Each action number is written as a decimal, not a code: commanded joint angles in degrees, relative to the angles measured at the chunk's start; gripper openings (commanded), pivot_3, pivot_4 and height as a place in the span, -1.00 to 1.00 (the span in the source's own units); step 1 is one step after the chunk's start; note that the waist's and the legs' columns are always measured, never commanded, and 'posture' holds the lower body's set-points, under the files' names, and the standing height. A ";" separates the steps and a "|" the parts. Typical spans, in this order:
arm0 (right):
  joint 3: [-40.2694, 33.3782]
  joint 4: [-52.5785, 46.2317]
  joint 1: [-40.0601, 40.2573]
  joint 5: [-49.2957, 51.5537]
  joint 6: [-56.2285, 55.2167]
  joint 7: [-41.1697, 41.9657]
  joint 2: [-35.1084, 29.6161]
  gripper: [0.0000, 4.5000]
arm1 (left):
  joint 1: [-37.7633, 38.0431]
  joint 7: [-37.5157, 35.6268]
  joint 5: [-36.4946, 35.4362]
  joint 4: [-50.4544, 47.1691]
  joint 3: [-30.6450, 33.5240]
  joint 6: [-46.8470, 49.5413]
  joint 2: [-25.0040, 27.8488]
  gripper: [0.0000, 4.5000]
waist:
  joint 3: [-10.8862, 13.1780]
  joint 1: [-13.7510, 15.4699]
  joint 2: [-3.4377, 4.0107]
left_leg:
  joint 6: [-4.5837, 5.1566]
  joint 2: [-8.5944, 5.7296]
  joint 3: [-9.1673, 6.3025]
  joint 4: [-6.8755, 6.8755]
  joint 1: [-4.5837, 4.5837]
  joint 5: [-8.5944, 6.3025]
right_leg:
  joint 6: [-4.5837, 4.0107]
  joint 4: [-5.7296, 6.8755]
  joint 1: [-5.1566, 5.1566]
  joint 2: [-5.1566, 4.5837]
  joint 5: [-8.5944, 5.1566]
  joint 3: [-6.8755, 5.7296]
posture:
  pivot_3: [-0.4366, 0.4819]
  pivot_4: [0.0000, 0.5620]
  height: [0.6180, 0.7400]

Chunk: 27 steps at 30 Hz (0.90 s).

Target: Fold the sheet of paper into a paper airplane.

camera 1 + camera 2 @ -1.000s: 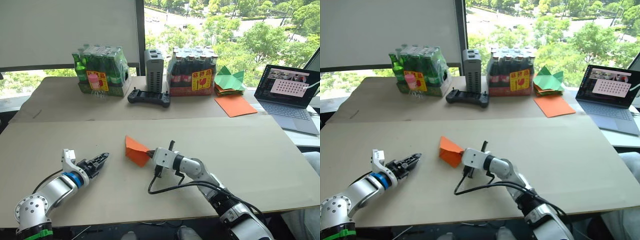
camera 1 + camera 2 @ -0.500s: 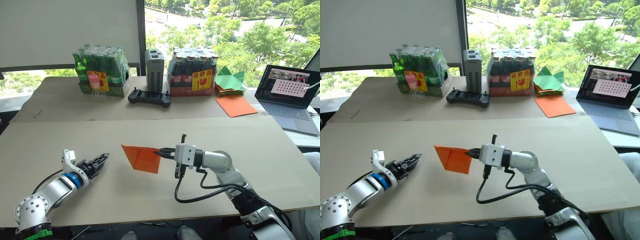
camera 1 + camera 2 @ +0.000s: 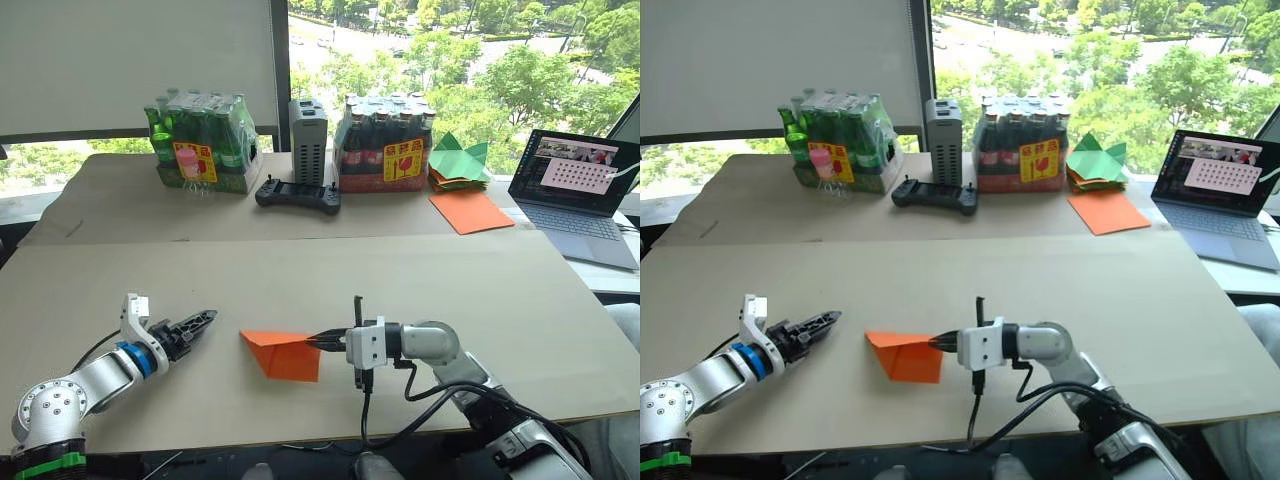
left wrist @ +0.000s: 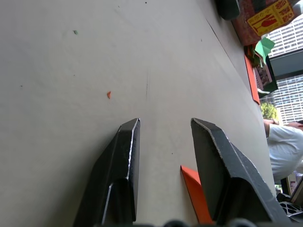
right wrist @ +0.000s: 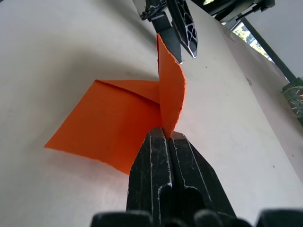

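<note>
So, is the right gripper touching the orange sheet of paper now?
Touching. In the right wrist view, the right gripper has its fingers shut on an upright flap of the sheet of paper.

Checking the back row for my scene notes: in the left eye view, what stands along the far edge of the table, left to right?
Pack of green bottles → grey box → pack of dark bottles → green paper pieces → laptop.

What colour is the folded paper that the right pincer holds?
Bright orange, plain with no pattern. The sheet of paper shows best in the right wrist view, pinched by the right pincer.
</note>
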 commanded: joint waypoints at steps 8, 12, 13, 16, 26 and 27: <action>0.06 0.63 -1.19 -0.33 -2.95 -0.99 0.53 -1.00 | -5.53 -13.21 9.90 -7.07 -5.41 -4.50 4.35 -0.99 | 0.01 0.08 -0.01 | 0.00 0.01 -0.01 0.00 -0.03 0.00 | 0.00 -0.04 0.01 -0.01 0.00 0.00 | -0.05 -0.47 1.00; -0.04 0.67 -1.23 -0.34 -2.78 -0.94 0.57 -1.00 | -7.16 -18.14 13.54 -10.41 -10.48 -5.12 5.44 -0.99 | 0.01 0.03 -0.01 | 0.00 0.00 0.00 0.00 -0.05 0.00 | 0.00 -0.04 0.00 -0.01 0.00 0.00 | -0.05 -0.47 1.00; -0.06 0.68 -1.24 -0.34 -2.73 -0.92 0.58 -1.00 | -7.49 -19.36 14.59 -10.92 -11.79 -5.42 5.62 -0.99 | 0.01 0.00 -0.01 | 0.00 0.01 0.00 0.00 -0.04 0.00 | 0.00 -0.03 0.00 -0.01 0.00 0.01 | -0.05 -0.47 1.00; -0.10 0.79 -1.33 -0.41 -2.38 -1.02 0.79 -1.00 | -8.22 -23.62 18.54 -11.69 -16.25 -6.90 6.25 -0.99 | 0.01 -0.10 -0.01 | 0.00 0.01 0.00 0.00 -0.03 0.00 | 0.00 -0.02 -0.01 0.00 0.00 0.01 | -0.05 -0.47 1.00; -0.29 -0.50 -0.64 -0.70 -1.69 -1.59 0.90 -1.00 | -6.73 -36.27 33.28 -5.95 -27.70 -16.30 7.65 -0.99 | 0.02 -0.12 -0.01 | 0.01 0.01 0.02 0.00 -0.04 0.00 | 0.00 -0.02 -0.01 0.02 0.00 0.01 | -0.05 -0.47 1.00; -0.34 -0.81 -0.50 -0.58 -1.49 -1.64 0.89 -1.00 | -6.84 -37.03 34.36 -5.23 -28.29 -16.96 7.72 -0.99 | 0.02 -0.06 -0.01 | 0.01 0.01 0.02 0.00 -0.04 0.00 | 0.00 -0.02 -0.01 0.02 0.00 0.01 | -0.05 -0.47 1.00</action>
